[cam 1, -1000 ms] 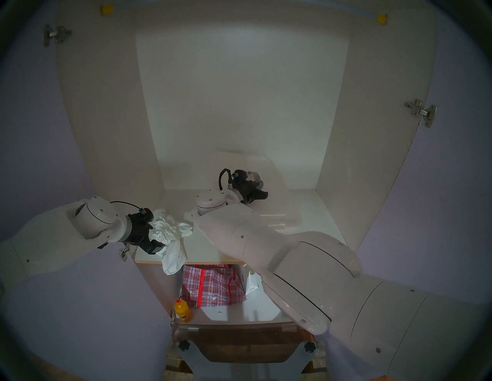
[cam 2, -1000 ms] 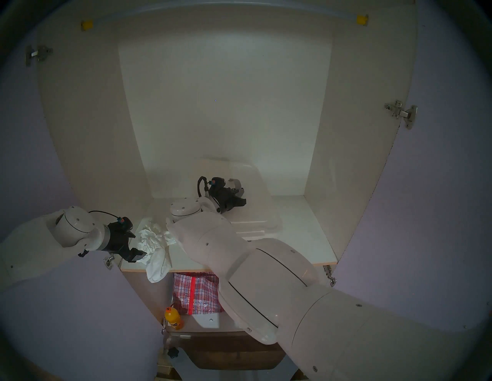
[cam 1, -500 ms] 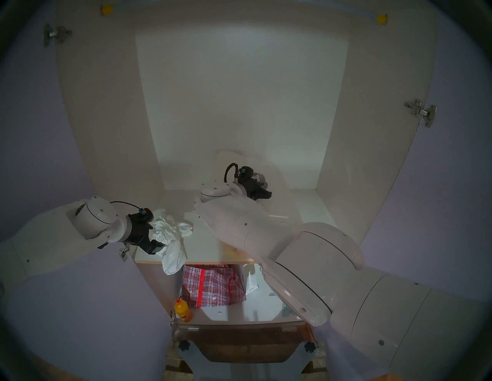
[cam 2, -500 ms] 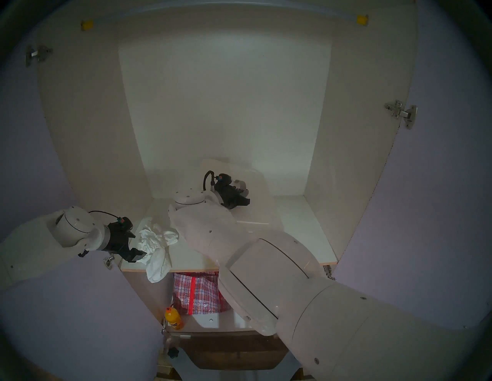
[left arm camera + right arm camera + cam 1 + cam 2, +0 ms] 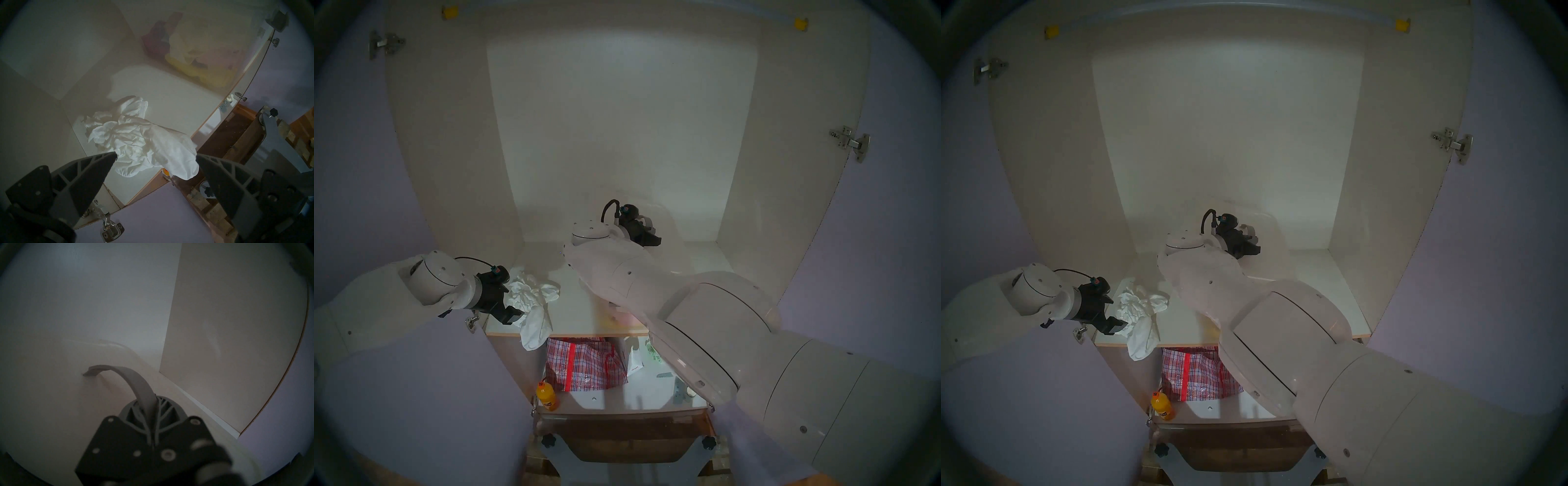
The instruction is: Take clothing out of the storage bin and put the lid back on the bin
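The white wrinkly clothing (image 5: 534,298) lies on the shelf's front left, one end hanging over the edge; it also shows in the head right view (image 5: 1141,312) and the left wrist view (image 5: 136,140). My left gripper (image 5: 517,305) is open, its fingertips on either side of the garment (image 5: 156,155). My right gripper (image 5: 653,240) is shut on the grey handle strip (image 5: 136,382) of the white lid (image 5: 673,244), holding it tilted up near the back wall. The clear storage bin (image 5: 203,56), with pale yellow cloth inside, is mostly hidden under my right arm in the head views.
The cabinet's side walls and back wall close in the shelf (image 5: 572,334). On the lower shelf are a red-checked bag (image 5: 585,363), an orange bottle (image 5: 546,395) and a white packet (image 5: 634,359). Door hinges (image 5: 850,142) stick out at the sides.
My right gripper has shifted the lid slightly by its strip, turning a little. My right arm moved with it. The left gripper and garment have not moved.
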